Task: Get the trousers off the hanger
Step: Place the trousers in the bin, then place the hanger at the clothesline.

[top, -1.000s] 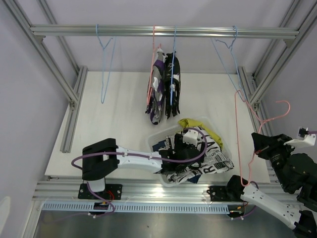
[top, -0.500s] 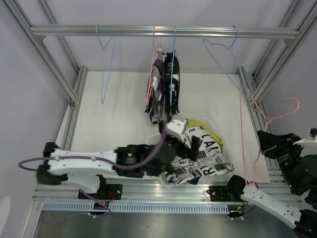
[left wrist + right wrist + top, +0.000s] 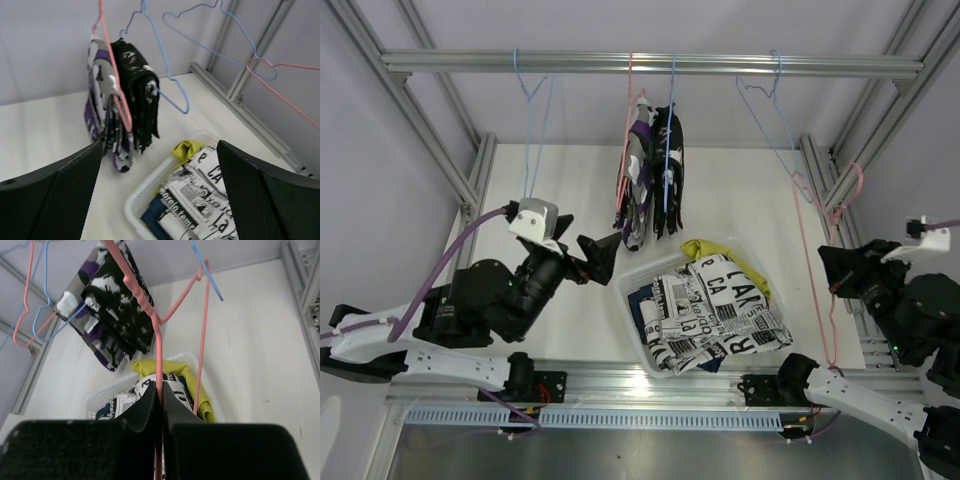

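Two pairs of trousers are hanging on the rail (image 3: pixel 470 63) at the back. The purple, white and black pair (image 3: pixel 636 195) is hanging folded over a pink hanger (image 3: pixel 629 100). Just beside it, on its right in the top view, the black pair with white splashes (image 3: pixel 670 170) is hanging over a blue hanger (image 3: pixel 672 100). The two pairs are touching each other.

Three more pairs are lying in the white basket (image 3: pixel 632 275) on the table (image 3: pixel 550 200), below and a little to the right of the hanging ones. The grey-white printed pair (image 3: pixel 720 315) is lying on top, the yellow pair (image 3: pixel 740 265) is showing at the far side, and the navy pair (image 3: pixel 642 300) is showing at the left side.

Your left pincer (image 3: pixel 160 147) is hanging in the air to the left of the basket, with its fingers wide apart and nothing between them; it is facing the hanging pairs.

Your right pincer (image 3: pixel 160 395) is at the right edge of the table, and its fingers are pressing together on the wire of a second pink hanger (image 3: pixel 159 360), which is carrying no trousers.
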